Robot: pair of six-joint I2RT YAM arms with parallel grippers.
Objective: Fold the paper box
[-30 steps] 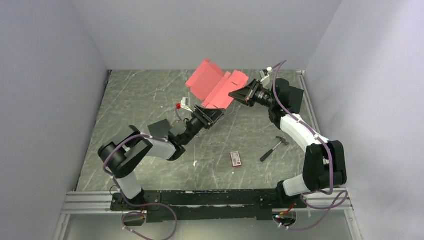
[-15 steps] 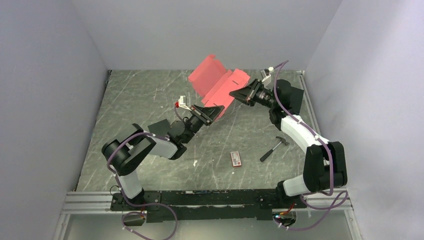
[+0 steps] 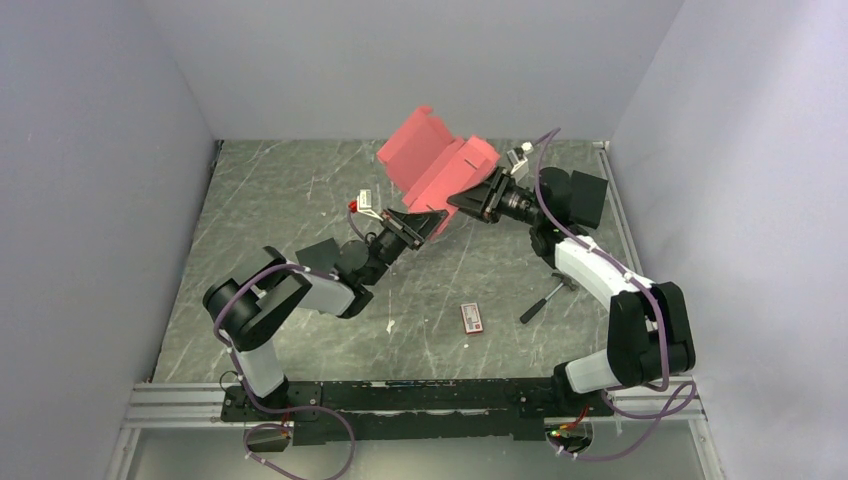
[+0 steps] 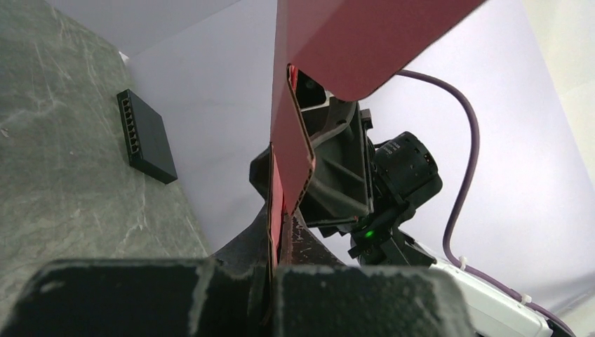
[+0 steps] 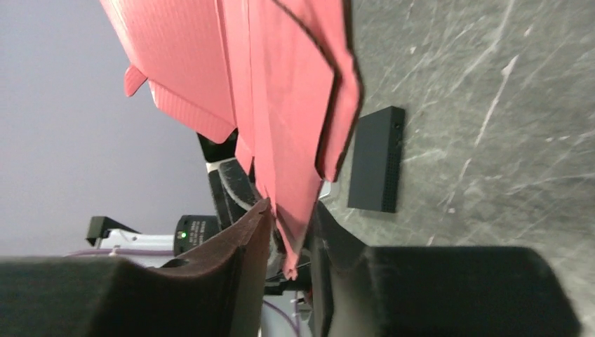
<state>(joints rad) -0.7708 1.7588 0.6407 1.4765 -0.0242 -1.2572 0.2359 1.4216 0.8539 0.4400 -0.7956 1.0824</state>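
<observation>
The red-pink paper box (image 3: 440, 165) is held in the air over the back of the table, partly unfolded, its flaps spread upward. My left gripper (image 3: 425, 222) comes from below and is shut on the box's lower edge; in the left wrist view the cardboard edge (image 4: 289, 151) runs down into the closed left gripper (image 4: 279, 235). My right gripper (image 3: 462, 203) is at the box's right side, open. In the right wrist view a pointed corner of the paper box (image 5: 284, 175) hangs in the gap of the right gripper (image 5: 289, 235), with space on its left side.
A hammer (image 3: 548, 297) and a small red-and-white packet (image 3: 472, 318) lie on the marble-look table (image 3: 270, 190). A dark flat box (image 3: 318, 254) sits by my left arm, and another dark box (image 3: 588, 197) sits behind my right arm. Grey walls close in three sides.
My left gripper rose to the box's lower edge and shut on it. My right gripper then opened, letting go of the box, and shifted slightly left and down.
</observation>
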